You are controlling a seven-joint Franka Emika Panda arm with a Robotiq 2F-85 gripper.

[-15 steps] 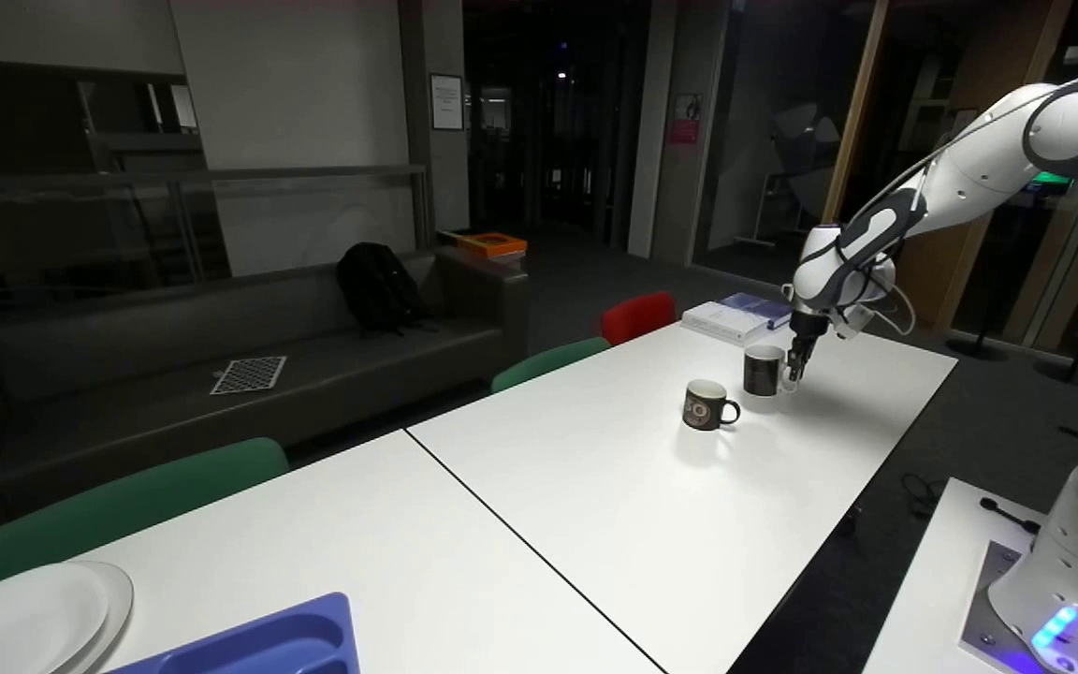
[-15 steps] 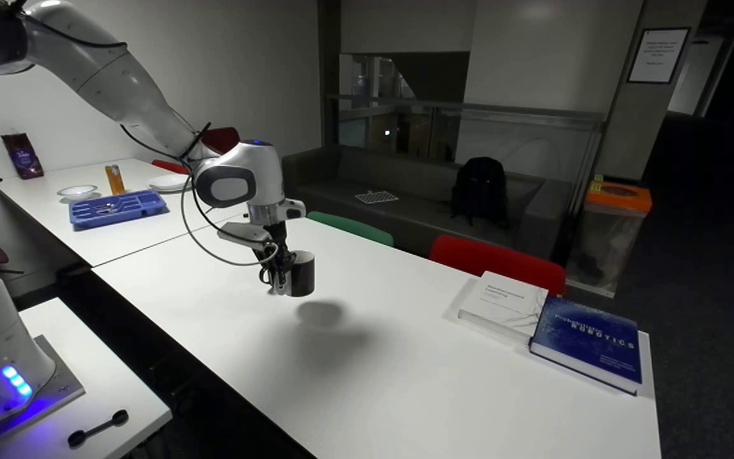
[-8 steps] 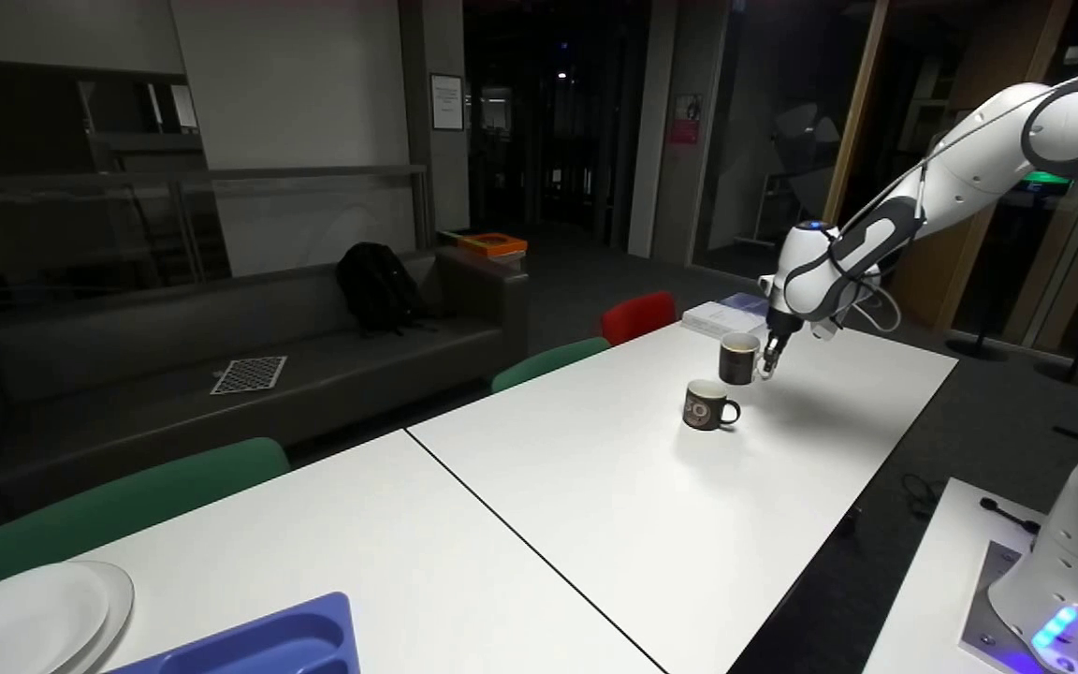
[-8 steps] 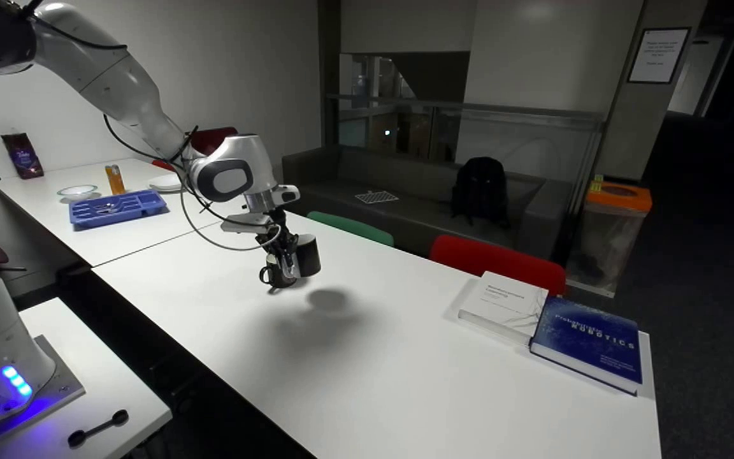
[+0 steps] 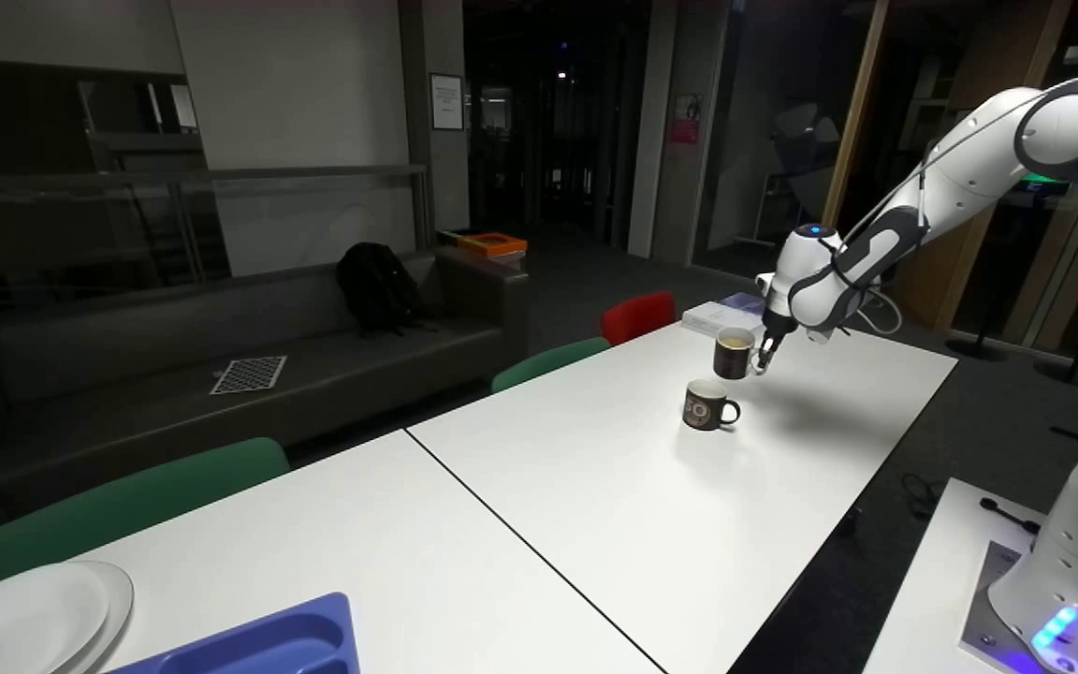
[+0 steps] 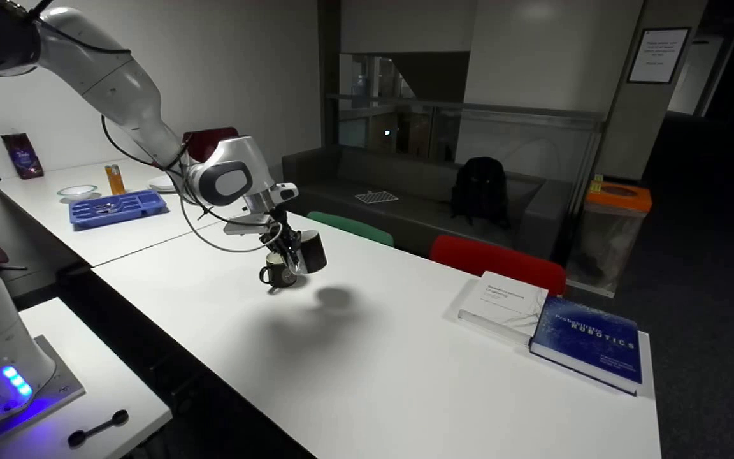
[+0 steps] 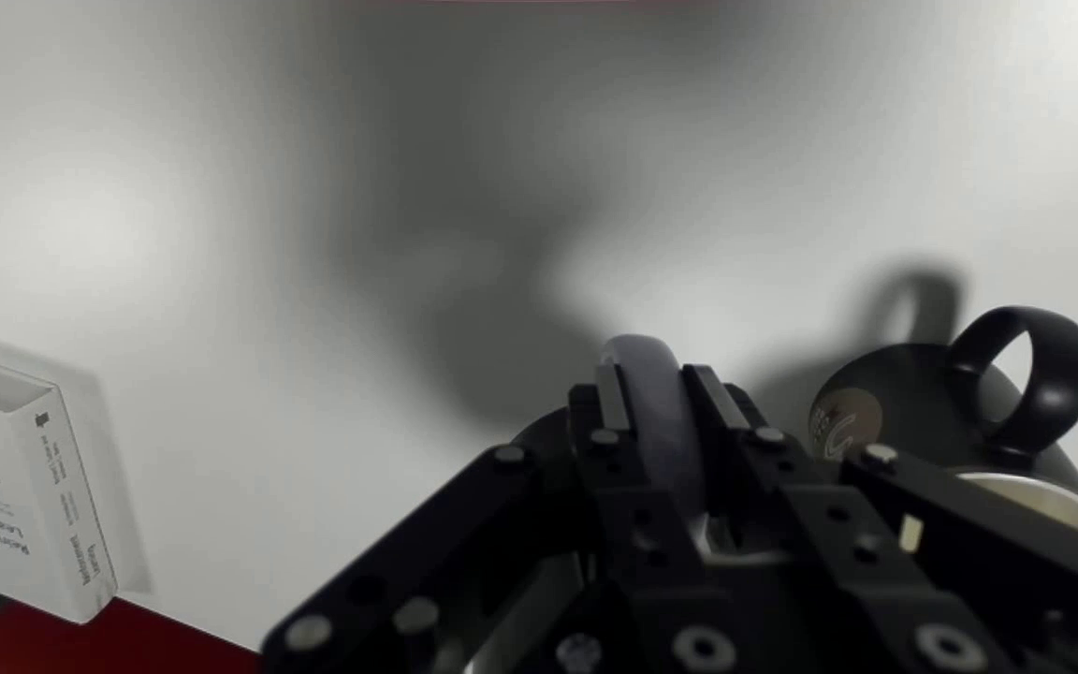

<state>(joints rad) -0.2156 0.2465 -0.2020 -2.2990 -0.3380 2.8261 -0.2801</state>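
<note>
I see the narrow pincer (image 7: 662, 398) pinching the handle (image 7: 673, 459) of the raised mug (image 6: 314, 254), just tilted above the table (image 6: 418, 376), near the standing mug (image 5: 703, 408); the hold seems to survive tilting.

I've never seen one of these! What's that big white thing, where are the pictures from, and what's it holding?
That's a robot arm. Two pictures come from cameras standing away from it; the close-up comes from a camera on its wrist. The gripper, its pinching hand, is closed on the pale handle of a dark mug, holding it above the white table. On the table are another dark mug, a white book and a blue book; farther along is a blue tray.
</note>
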